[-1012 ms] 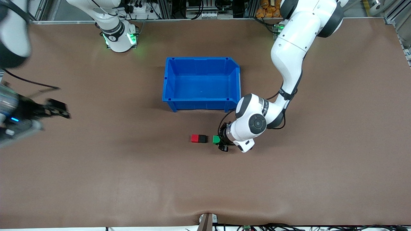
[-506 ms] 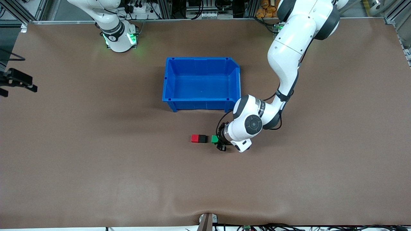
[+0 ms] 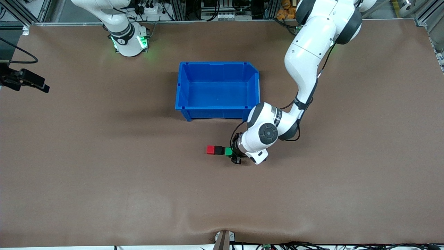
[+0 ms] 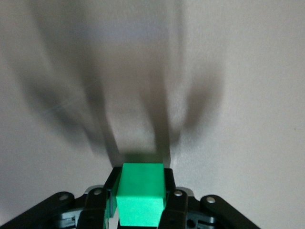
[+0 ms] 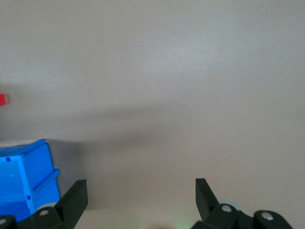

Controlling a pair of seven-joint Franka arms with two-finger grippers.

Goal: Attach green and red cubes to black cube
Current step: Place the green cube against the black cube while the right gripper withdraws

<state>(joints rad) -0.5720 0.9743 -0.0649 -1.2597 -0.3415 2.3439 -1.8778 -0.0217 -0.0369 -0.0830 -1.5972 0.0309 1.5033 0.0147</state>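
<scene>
Green cube (image 3: 228, 151), pinched in the left end effector (image 3: 234, 154) near the frame's middle, is touching the black cube (image 3: 218, 150) beside the red cube (image 3: 210, 149), while the right end effector (image 3: 33, 83) is waiting spread at upper left.

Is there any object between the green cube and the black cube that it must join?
Nothing visible. The left gripper, shut on the green cube, has it right beside the black cube, whose other face carries the red cube.
</scene>
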